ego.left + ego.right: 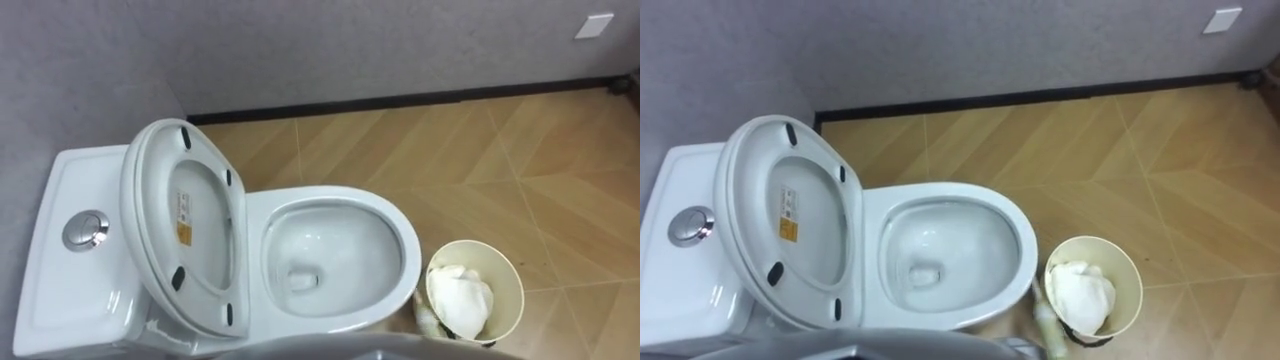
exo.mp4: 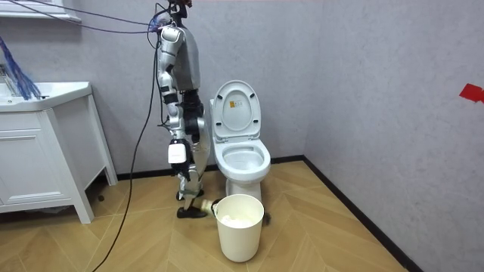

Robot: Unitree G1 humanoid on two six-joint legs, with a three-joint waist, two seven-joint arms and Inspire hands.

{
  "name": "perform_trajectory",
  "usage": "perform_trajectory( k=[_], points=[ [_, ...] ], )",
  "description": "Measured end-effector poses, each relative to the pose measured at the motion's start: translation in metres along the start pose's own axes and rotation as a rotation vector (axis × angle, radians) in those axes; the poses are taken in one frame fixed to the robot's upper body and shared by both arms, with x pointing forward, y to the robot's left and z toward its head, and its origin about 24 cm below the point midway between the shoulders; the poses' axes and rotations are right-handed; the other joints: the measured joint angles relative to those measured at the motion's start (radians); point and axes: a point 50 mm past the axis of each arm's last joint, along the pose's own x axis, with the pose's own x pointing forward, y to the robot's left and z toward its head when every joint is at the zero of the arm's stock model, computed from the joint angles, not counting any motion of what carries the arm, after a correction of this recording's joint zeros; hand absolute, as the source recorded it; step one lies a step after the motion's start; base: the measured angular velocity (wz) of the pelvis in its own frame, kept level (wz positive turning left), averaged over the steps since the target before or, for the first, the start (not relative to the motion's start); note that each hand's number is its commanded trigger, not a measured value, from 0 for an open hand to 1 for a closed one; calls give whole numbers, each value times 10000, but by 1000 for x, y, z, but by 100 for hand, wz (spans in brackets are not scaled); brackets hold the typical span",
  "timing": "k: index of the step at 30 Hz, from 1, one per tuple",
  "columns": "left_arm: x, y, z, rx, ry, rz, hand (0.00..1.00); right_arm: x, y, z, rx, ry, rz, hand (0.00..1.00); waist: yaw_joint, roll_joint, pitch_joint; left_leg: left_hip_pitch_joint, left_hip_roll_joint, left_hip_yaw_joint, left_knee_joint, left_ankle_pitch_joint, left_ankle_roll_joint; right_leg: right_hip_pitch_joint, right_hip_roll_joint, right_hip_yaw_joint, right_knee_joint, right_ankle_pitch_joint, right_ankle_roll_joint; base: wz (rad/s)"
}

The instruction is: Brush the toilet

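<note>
One toilet [image 1: 404,250], seat raised, one bin [image 1: 507,284] beside it; right hand [image 2: 178,157] hangs, whether clenched I cannot tell.

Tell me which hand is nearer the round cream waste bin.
Right. The right hand hangs at the robot's side, up and to the room view's left of the round cream waste bin. The left hand, judged from its stance, is beyond the torso, toward the wall.

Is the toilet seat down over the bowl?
No, the seat stands raised against the tank, leaving the bowl uncovered.
</note>
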Motion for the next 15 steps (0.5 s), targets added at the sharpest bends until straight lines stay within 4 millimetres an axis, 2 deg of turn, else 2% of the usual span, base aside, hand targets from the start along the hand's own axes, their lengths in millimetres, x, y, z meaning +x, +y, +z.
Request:
perform_trajectory(
  k=[8, 12, 15],
  points=[
    [0, -1, -1, -57, 41, -369, 0, 1, 8, -15, -1139, 1113, 1273, 0, 167, -42, 5, 53, 3, -53, 2, 0, 1, 77, -1, -82, 6, -7, -12, 2],
    [0, -1, 1, -41, 14, -393, 0, 2, 10, -12, -1790, 1181, 1570, 0, 240, -83, 8, 68, -11, -324, -3, -4, 7, 96, -5, -172, 14, -3, -13, 7],
    [1, -3, 1, -13, 113, -464, 0, 3, 12, -2, -2316, 893, 1666, 0, 279, -72, 13, 54, -14, -541, -3, -4, 7, 118, 8, -198, 22, 2, -17, 3]
  ],
)
